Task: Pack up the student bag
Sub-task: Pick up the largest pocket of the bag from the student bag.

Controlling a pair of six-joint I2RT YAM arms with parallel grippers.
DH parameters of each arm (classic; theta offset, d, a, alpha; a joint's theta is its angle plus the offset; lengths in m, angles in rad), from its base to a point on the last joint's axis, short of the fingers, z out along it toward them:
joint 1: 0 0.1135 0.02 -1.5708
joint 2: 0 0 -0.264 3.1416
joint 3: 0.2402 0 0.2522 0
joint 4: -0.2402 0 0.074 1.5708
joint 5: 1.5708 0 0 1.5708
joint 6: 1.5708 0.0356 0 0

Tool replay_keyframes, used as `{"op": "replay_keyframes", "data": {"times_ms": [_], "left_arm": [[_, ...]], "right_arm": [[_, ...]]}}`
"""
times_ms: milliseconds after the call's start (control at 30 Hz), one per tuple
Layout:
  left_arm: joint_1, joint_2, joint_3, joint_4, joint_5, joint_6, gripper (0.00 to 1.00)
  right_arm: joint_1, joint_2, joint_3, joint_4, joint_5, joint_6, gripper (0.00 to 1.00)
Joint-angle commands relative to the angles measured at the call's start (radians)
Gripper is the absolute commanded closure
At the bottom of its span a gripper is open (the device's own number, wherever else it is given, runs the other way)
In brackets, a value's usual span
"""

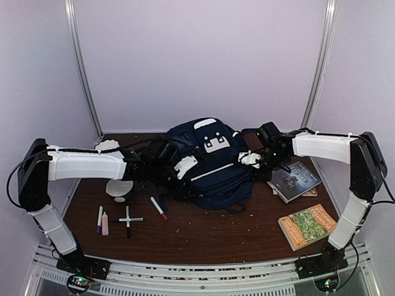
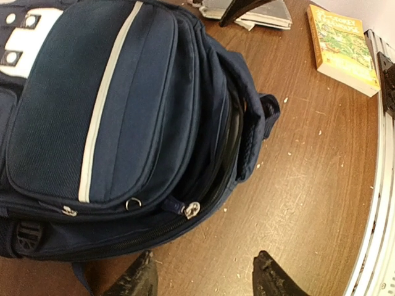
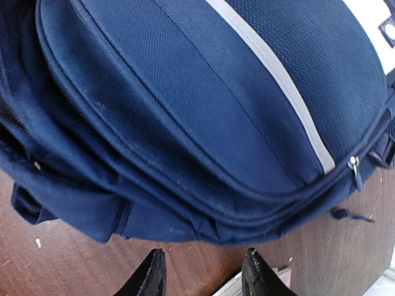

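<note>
Student bag (image 1: 207, 166): navy, lying mid-table, front pocket up; apparently unpacked as yet; dark book (image 1: 296, 179): just right of the bag; yellow-green book (image 1: 307, 225): right of the bag, nearer the arms; both likely awaiting packing; left gripper (image 2: 200, 271), right gripper (image 3: 203, 268): flanking the bag, fingers spread, empty; probably placed to work its zips; marker (image 1: 158, 206): near the bag's left.

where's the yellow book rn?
Top view: yellow book lies at the table's front right, just nearer than the dark book, right of the bag.
</note>
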Motion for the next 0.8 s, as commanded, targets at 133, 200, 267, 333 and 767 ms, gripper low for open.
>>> {"op": "replay_keyframes", "data": {"times_ms": [133, 200, 267, 333, 767], "left_arm": [[-0.001, -0.095, -0.108, 0.168, -0.044, -0.103, 0.44], [0.000, -0.102, -0.114, 0.167, -0.059, -0.105, 0.44], [0.000, -0.115, -0.124, 0.174, -0.069, -0.103, 0.44], [0.000, -0.125, -0.134, 0.183, -0.082, -0.100, 0.44], [-0.001, -0.149, -0.158, 0.339, -0.306, -0.057, 0.40]], "right_arm": [[0.062, 0.132, 0.099, 0.043, 0.060, -0.103, 0.57], [0.069, 0.174, 0.145, 0.042, 0.074, -0.080, 0.65], [0.071, 0.203, 0.188, 0.028, 0.072, -0.047, 0.79], [0.072, 0.195, 0.232, 0.008, 0.057, -0.018, 0.90], [0.106, 0.025, 0.417, -0.060, -0.133, 0.198, 1.00]]}}
